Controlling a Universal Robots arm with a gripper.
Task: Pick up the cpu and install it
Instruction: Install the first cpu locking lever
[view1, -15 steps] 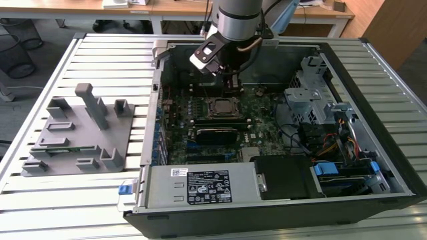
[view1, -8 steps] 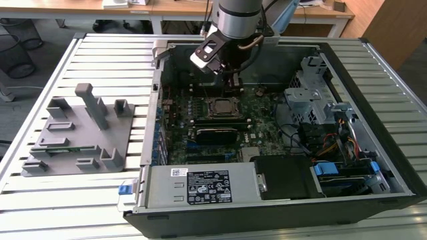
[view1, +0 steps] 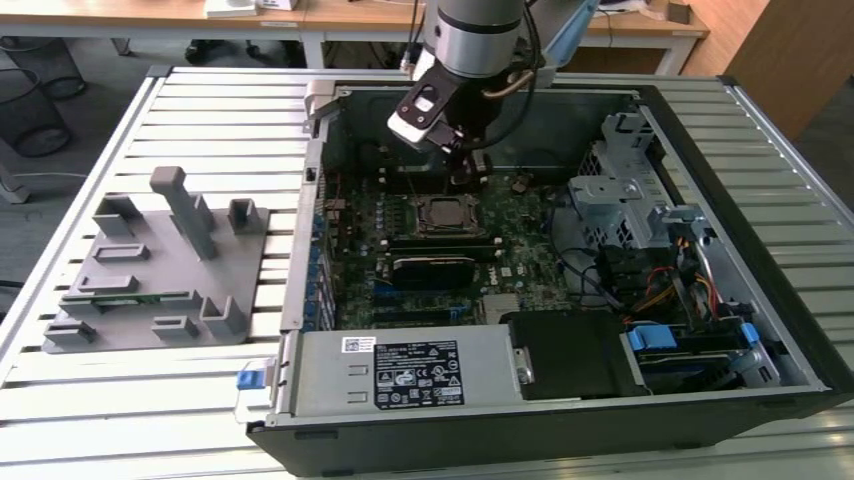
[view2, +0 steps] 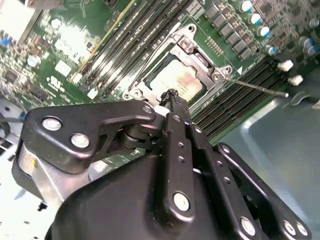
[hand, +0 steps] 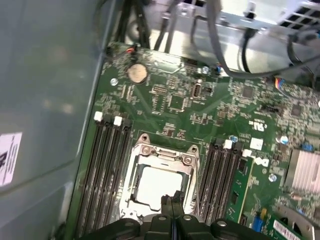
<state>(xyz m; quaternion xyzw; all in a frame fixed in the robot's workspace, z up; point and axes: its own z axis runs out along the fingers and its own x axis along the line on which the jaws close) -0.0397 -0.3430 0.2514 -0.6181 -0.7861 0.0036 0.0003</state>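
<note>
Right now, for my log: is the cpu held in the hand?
No: in the first wrist view the cpu lies flat inside the socket frame, below the shut hand.

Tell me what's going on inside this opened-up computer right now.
A robot arm is reaching down into the open computer case. The cpu already lies in the socket on the motherboard, between the rows of memory slots. The gripper is a little above the chip with its fingers closed together and nothing held between them. The tips don't touch the chip.
</note>
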